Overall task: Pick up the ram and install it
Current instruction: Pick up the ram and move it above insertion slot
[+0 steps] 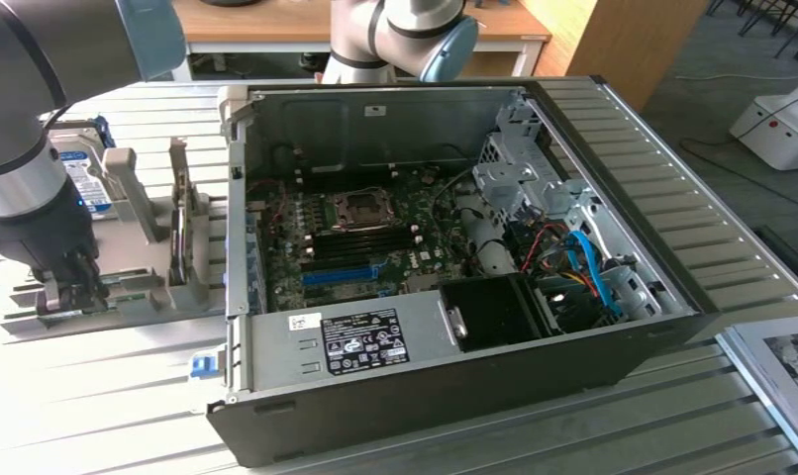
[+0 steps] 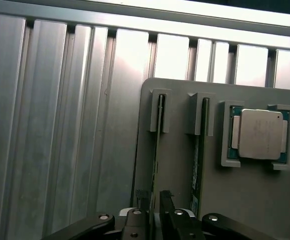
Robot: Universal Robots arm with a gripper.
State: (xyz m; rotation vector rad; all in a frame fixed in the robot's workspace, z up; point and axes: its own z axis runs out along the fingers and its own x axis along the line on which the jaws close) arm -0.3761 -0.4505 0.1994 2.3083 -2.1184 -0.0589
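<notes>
The ram point(image 2: 157, 135) is a thin green stick standing on edge in a slot of the grey holder point(image 2: 177, 165). A second stick point(image 2: 198, 150) stands in the neighbouring slot. My gripper point(image 2: 154, 201) is open and low over the holder, one finger point(image 2: 143, 200) on each side of the first stick's near end. In the exterior view the gripper point(image 1: 77, 287) reaches down into the grey holder point(image 1: 142, 297) at that view's left, beside the open computer case point(image 1: 439, 396). The motherboard's black memory slots point(image 1: 366, 237) lie inside the case.
A square silver processor point(image 2: 259, 134) rests in its own pocket of the holder. A hard drive point(image 1: 79, 168) stands behind the holder. Inside the case are a processor socket point(image 1: 363, 205), a blue slot strip point(image 1: 340, 274), cables point(image 1: 587, 262) and a drive cage point(image 1: 532, 168). Ribbed metal table point(image 2: 60, 125) all around.
</notes>
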